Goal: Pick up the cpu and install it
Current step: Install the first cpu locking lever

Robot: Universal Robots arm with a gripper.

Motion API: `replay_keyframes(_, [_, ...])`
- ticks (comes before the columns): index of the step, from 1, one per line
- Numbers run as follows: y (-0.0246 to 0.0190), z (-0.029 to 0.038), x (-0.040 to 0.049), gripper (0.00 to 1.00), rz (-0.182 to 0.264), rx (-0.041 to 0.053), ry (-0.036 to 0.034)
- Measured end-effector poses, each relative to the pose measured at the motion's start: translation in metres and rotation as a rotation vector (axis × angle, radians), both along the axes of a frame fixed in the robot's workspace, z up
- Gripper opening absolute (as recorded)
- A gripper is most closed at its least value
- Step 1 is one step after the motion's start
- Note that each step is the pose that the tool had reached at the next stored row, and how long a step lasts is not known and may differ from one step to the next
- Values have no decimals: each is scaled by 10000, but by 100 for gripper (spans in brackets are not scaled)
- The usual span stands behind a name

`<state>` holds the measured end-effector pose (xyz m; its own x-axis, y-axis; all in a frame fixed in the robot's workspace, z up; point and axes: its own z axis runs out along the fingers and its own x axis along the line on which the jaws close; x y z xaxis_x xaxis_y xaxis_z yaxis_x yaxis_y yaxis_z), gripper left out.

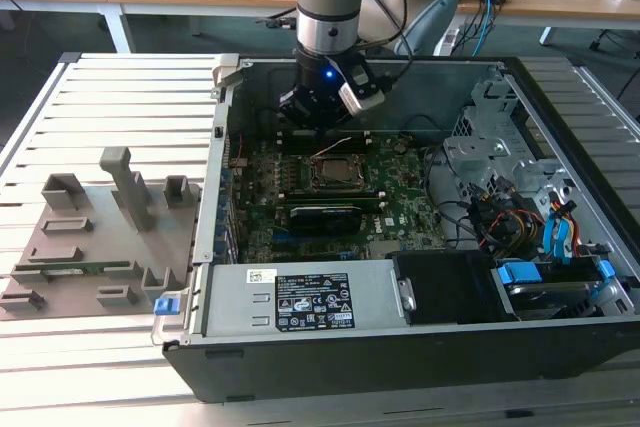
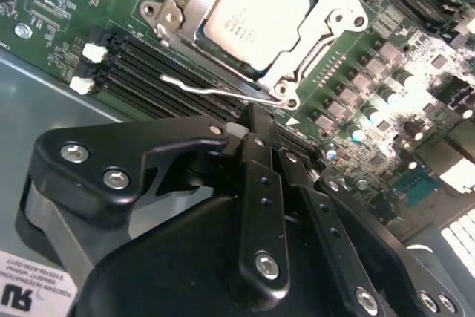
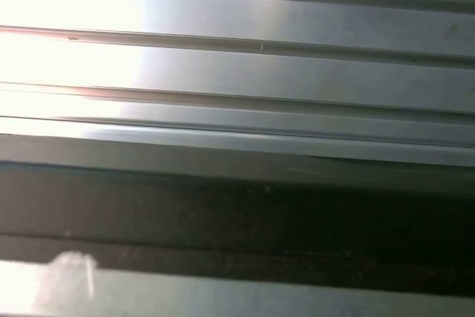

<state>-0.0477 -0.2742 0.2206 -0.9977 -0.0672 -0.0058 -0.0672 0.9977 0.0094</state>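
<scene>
The cpu, a small square chip with a dull silvery top, sits in the socket frame on the green motherboard. In the exterior view the cpu lies mid-board inside the open computer case. My gripper hangs just behind the socket. In the second wrist view the gripper has its black fingers closed together with nothing between them. Its tip is close to the thin wire socket lever.
A long black card lies in front of the socket. Drive bays and cables fill the case at the exterior view's right. A grey fixture tray rests on the slatted metal table at the exterior view's left.
</scene>
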Motion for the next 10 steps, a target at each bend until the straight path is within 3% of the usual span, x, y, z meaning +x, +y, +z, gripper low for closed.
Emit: replay_keyframes(10, [0,-127,291,11,166,1,29])
